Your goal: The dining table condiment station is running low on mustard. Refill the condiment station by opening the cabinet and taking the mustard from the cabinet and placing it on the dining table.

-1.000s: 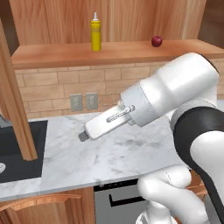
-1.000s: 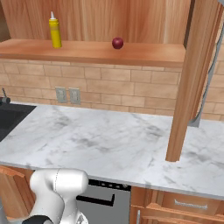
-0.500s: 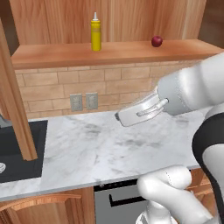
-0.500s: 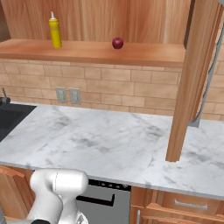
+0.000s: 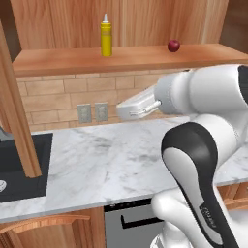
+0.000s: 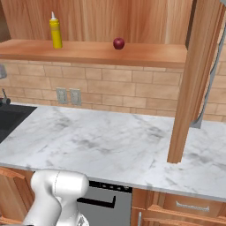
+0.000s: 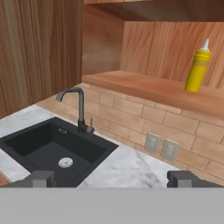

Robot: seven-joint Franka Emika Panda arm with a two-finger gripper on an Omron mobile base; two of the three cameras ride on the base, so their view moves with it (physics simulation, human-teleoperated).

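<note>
Your gripper (image 7: 112,178) hangs spread wide and empty, facing the yellow white-capped mustard bottle (image 7: 197,66) upright on the open reddish-brown wooden cabinet (image 7: 148,87) shelf.

The mustard (image 5: 106,37) looks like smooth yellow plastic with a white cap, standing on the warm, grained, matt wood of the open cabinet (image 5: 126,58) shelf near a glossy dark red fruit (image 5: 173,46). Below it the wall (image 6: 132,84) is matt tan brick, and the table (image 6: 101,141) is polished white marble with grey veins. The sink (image 7: 48,146) is matt black with a dark metal tap (image 7: 78,105).
</note>
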